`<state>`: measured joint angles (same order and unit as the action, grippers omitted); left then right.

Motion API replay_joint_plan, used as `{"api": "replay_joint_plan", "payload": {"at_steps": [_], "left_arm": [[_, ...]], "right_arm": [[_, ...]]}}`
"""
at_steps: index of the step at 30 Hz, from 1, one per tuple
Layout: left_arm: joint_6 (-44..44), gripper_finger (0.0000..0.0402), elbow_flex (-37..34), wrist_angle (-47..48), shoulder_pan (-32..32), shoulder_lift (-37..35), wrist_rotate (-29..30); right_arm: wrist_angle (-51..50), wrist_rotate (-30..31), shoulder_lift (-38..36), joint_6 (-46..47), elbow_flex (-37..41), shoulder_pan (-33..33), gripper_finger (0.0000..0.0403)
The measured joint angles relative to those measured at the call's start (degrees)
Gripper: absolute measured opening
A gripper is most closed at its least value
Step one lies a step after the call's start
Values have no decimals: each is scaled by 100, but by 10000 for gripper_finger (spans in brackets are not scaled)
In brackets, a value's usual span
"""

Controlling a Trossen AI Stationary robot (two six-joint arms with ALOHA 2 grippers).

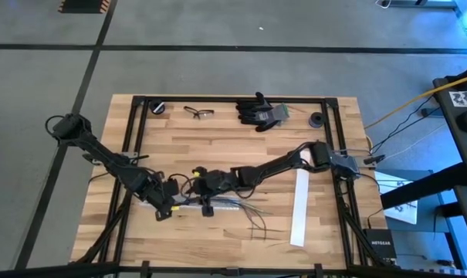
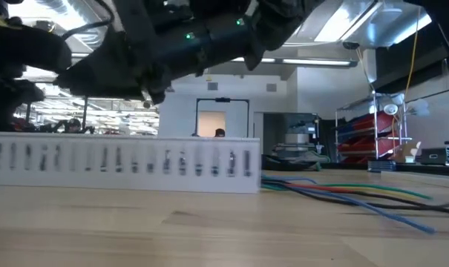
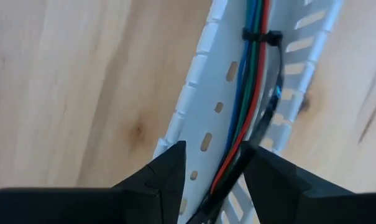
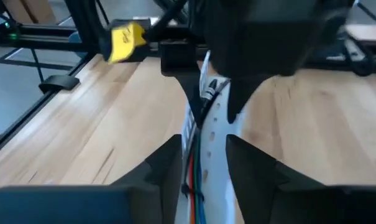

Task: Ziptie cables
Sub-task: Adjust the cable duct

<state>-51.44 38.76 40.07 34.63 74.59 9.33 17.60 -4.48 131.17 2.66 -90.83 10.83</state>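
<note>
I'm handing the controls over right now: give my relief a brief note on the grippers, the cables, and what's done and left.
Left gripper: fingers straddle the cables inside the white slotted duct, near the table's front left.
Right gripper: over the same duct, facing the left gripper, fingers either side of the bundle.
Done: one black ziptie is round the bundle.
Left: the free ends splay loose past the duct.

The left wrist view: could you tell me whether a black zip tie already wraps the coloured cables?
Yes, a thin black zip tie cinches the coloured cables inside the white slotted duct.
</note>
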Motion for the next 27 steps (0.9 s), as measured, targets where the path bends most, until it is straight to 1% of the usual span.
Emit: {"api": "replay_joint_plan", "payload": {"at_steps": [2,5,9,11,14,16,19,21,27], "left_arm": [[134,140,0,-327,0,0,105],[398,140,2,-774,0,9,188],[591,140,2,-1193,-13,208,567],[738,140,5,-1457,-55,424,601],[930,140,17,-2211,-101,861,617],[1074,140,21,-2812,-107,1139,617],[1287,140,33,-3360,-105,1385,616],[1301,140,28,-3398,-105,1419,617],[1393,140,24,-3355,-105,1401,597]], "right_arm": [[-444,-23,25,-12,-85,49,86],[-1388,-23,25,-152,-157,56,51],[-2376,-3,-125,-183,-171,40,11],[-2725,-3,-222,-197,-170,44,3],[-3245,24,-471,-206,-157,82,8],[-3256,40,-617,-170,-159,85,9],[-2803,-32,-647,131,-164,133,6],[-2411,-54,-555,291,-135,206,2],[-2131,283,-522,508,-119,550,0]]}}
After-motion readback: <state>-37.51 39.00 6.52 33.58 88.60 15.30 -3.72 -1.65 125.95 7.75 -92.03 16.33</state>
